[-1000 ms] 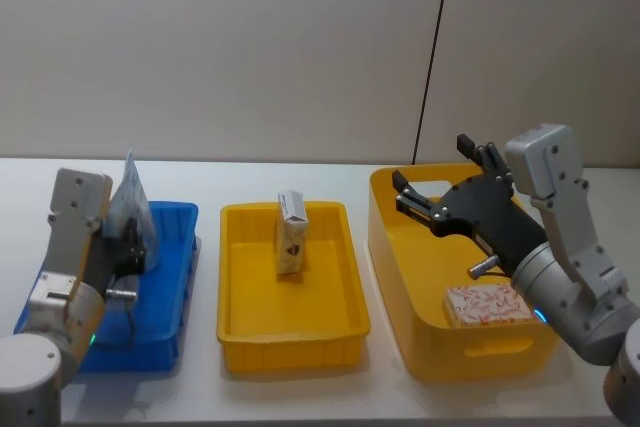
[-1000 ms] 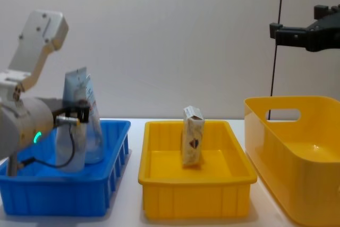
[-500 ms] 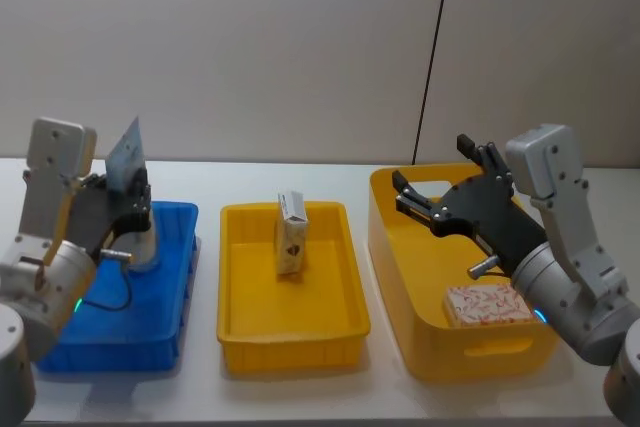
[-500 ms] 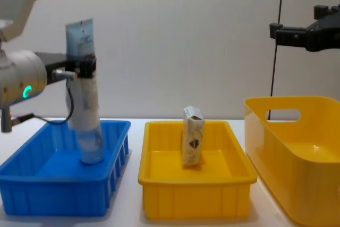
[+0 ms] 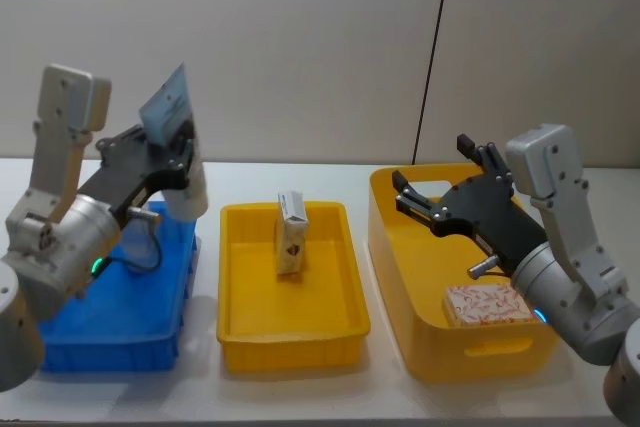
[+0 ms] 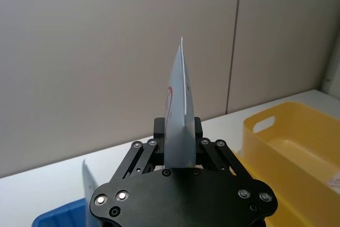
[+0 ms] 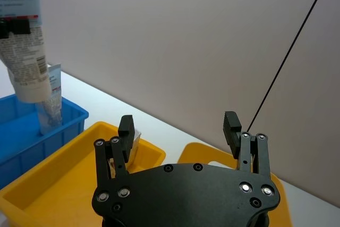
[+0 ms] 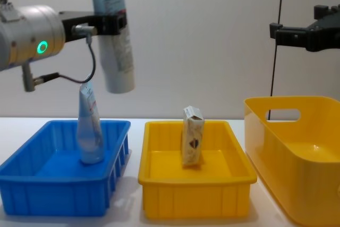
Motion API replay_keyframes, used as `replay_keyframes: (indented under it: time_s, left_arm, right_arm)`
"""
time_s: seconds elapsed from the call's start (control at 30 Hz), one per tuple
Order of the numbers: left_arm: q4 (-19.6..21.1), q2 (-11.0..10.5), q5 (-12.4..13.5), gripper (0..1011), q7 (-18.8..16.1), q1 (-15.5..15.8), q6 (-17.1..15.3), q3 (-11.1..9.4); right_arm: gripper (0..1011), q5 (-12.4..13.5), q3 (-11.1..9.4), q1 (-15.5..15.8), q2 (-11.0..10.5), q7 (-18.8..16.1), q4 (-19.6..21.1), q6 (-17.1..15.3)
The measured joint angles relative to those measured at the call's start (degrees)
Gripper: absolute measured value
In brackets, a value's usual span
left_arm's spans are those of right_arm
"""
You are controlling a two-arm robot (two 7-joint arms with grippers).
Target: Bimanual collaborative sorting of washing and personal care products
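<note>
While the left gripper point(image 8: 109, 24) is clamping the tube point(image 8: 118, 62) just below its crimped end, the long body is hanging cap-down and slightly tilted, well above the right wall of the blue bin point(image 8: 58, 195). A second tube point(image 8: 90, 131) is standing cap-down inside that bin, near the same wall and below the raised one. One carton point(image 8: 193, 136) is standing upright in the middle bin point(image 8: 196, 200); a patterned carton point(image 5: 487, 304) is lying flat in the big bin point(image 5: 440, 357) on the right. The right gripper point(image 5: 432, 172) is hovering over the big bin with its jaws spread wide and holding nothing. My reading is that the tube is being carried out of the blue bin toward the right, either to a yellow bin or to the waiting right gripper; which one cannot be told. Because the hold is high on a soft tube, the free lower end is likely to swing, so the carry should be slow and level, with height kept until the cap end is past the bin wall and the upright carton, which would topple easily. For a handover, the right jaws should close on the firm body below the left grip before the left lets go. For a direct drop, the cap should be touching the bin floor first.
</note>
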State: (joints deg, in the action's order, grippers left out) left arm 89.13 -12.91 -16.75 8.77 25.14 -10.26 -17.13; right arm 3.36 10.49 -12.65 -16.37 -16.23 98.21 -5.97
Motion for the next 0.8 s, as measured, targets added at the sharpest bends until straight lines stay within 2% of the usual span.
replay_keyframes:
  time_s: [0.5, 0.8]
  left_arm:
    - [-3.6, 2.0, -1.7, 241, 5.9, 4.8, 2.0, -3.0]
    - [-4.9, 2.6, -2.0, 240, 7.3, 6.2, 2.6, -4.0]
  right_arm:
    - [1004, 0.0, 0.0, 0.0, 0.0, 0.0, 0.0, 0.0]
    - [1004, 0.4, 0.2, -0.2, -0.3, -0.5, -0.1, 0.1]
